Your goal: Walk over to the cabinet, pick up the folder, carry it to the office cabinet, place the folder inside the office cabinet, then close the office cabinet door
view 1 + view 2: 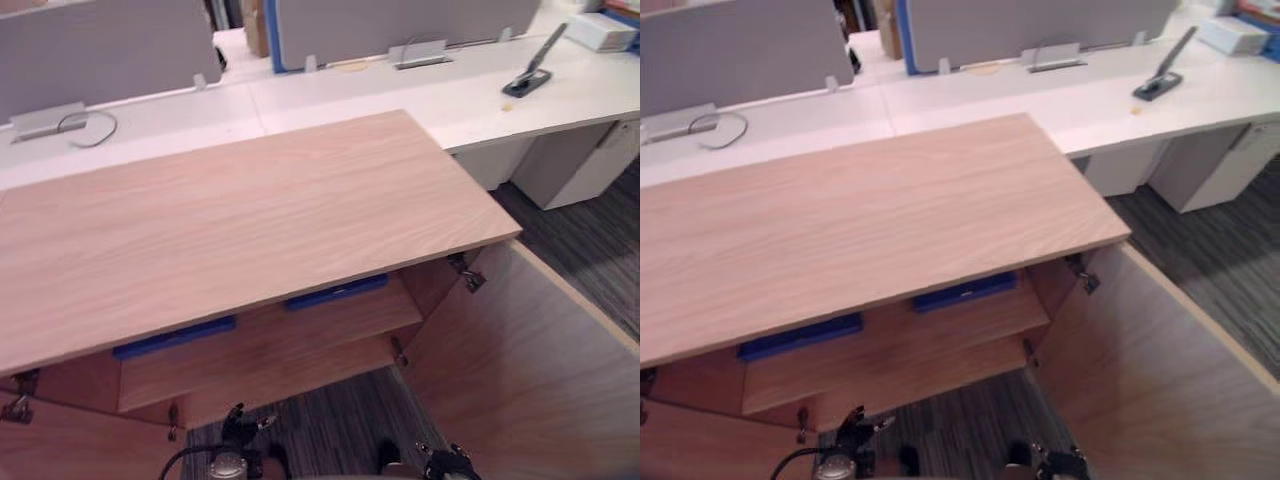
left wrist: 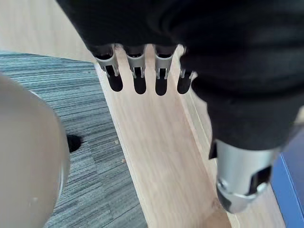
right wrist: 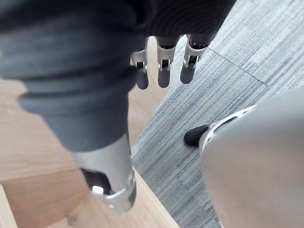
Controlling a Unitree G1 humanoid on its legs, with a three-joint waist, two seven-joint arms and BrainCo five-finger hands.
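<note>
Folder (image 1: 335,292) is seen lying flat, set back from the front edge of the shelf (image 1: 340,322) inside the cabinet (image 1: 230,220). Another blue folder (image 1: 175,337) lies set back from the same edge toward the left, and which one is meant cannot be told. The left hand (image 2: 140,78) and right hand (image 3: 164,71) are held low, fingers straight, nothing grasped. The right door (image 1: 520,370) and left door (image 1: 60,450) stand open. If a folder overhung the edge, a closing door could be stopped against it, or the folder knocked askew. A push near the hinges could leave a door ajar.
</note>
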